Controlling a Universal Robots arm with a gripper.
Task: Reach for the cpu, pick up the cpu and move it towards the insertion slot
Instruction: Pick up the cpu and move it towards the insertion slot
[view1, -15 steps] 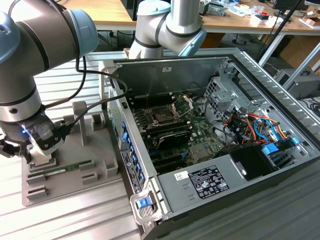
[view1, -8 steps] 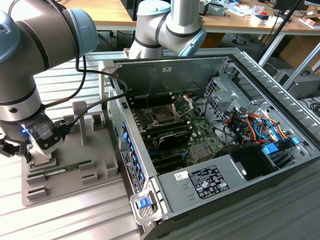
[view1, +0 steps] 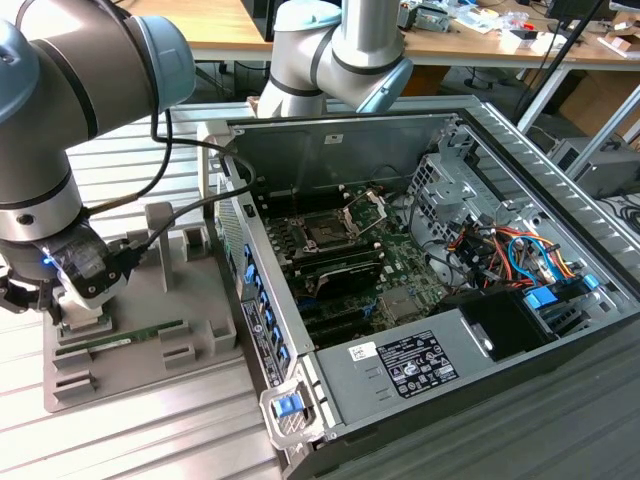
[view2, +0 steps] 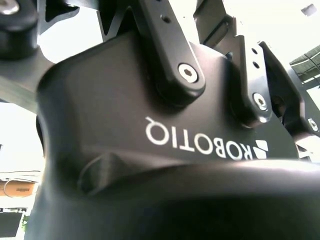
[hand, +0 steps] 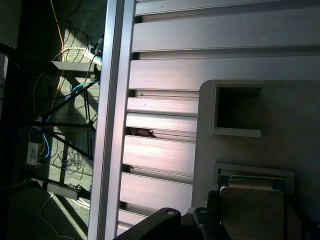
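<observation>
The cpu, a dull grey-brown square chip with a green edge, lies flat in a pocket of the grey fixture in the first wrist view. Dark parts of my gripper reach in right beside that pocket. In the exterior view my gripper hangs low over the end of the fixture at that view's left. The insertion slot is a dark square socket on the green board inside the open computer case, with its silver frame swung up. The second wrist view looks at the gripper's black body.
A long green memory stick lies along the fixture. An empty square recess sits near the cpu pocket. The case wall with blue ports stands between fixture and board. Cables and a black unit crowd the case's right side.
</observation>
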